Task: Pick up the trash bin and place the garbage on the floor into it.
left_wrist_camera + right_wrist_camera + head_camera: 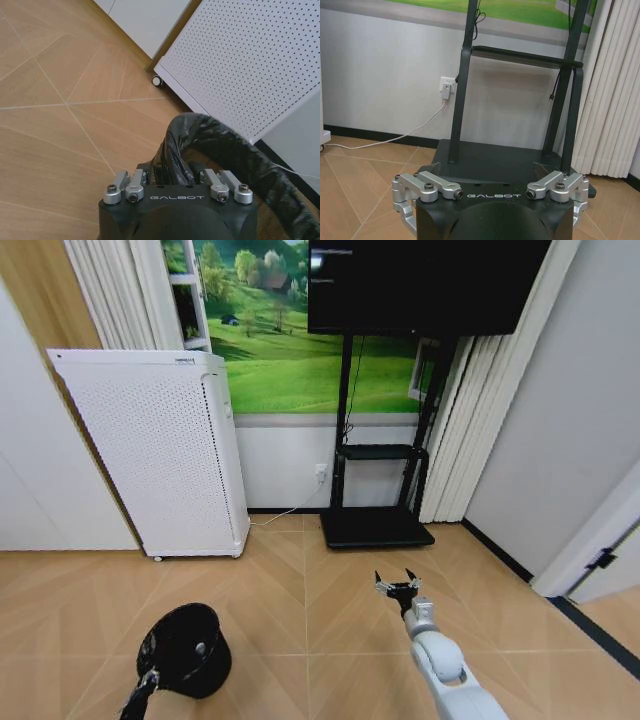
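While we're parked facing the wall, our left end effector (150, 680) sits low at the left of the head view, clamped on the rim of the bin (186, 648). The bin is tipped so its open mouth faces the head camera, and it hangs over the wood floor (300, 640) near our left side. In the left wrist view the end effector (177, 187) has its fingers pinched on the bin's (225, 150) rim, which is wrapped in a black liner. Just behind the bin there is the white perforated appliance (250, 65) on little casters.

Moving right in the head view, that same appliance (160, 455) stands against the wall, with the TV stand (375, 525) in the middle under the dark screen (425, 285).

Our right end effector (397, 587) is stretched forward over bare floor in front of the stand, fingers spread apart and holding nothing. Its wrist view shows the end effector (490, 192) wide apart, pointed at the stand's (495, 160) base, with a wall socket (447, 86) and white cord nearby.
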